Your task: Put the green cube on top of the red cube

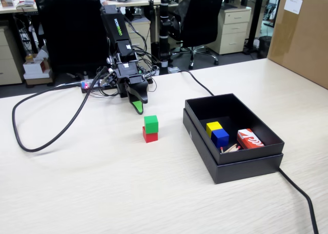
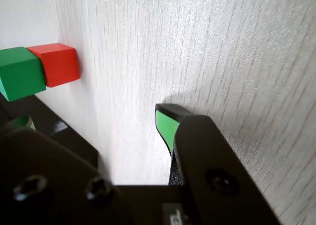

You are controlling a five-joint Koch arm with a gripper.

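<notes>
Nearest the camera in the fixed view, a black box (image 1: 233,164) sits on the table (image 1: 92,193), and inside it a yellow cube (image 1: 213,127), a blue cube (image 1: 220,137) and a red-and-white printed box (image 1: 249,139) can be seen. A little further back, the green cube (image 1: 151,123) is seen resting on top of the red cube (image 1: 149,136), so the job looks done. Behind the two cubes, the gripper (image 1: 137,106) is held low near the table, apart from the stack, and nothing is held in it. In the wrist view one green pad (image 2: 165,125) can be seen with open space beside it, so the claw looks spread wide. The stack could be knocked over if the arm is swung past it too low or too close. The green cube could then be pushed off.
</notes>
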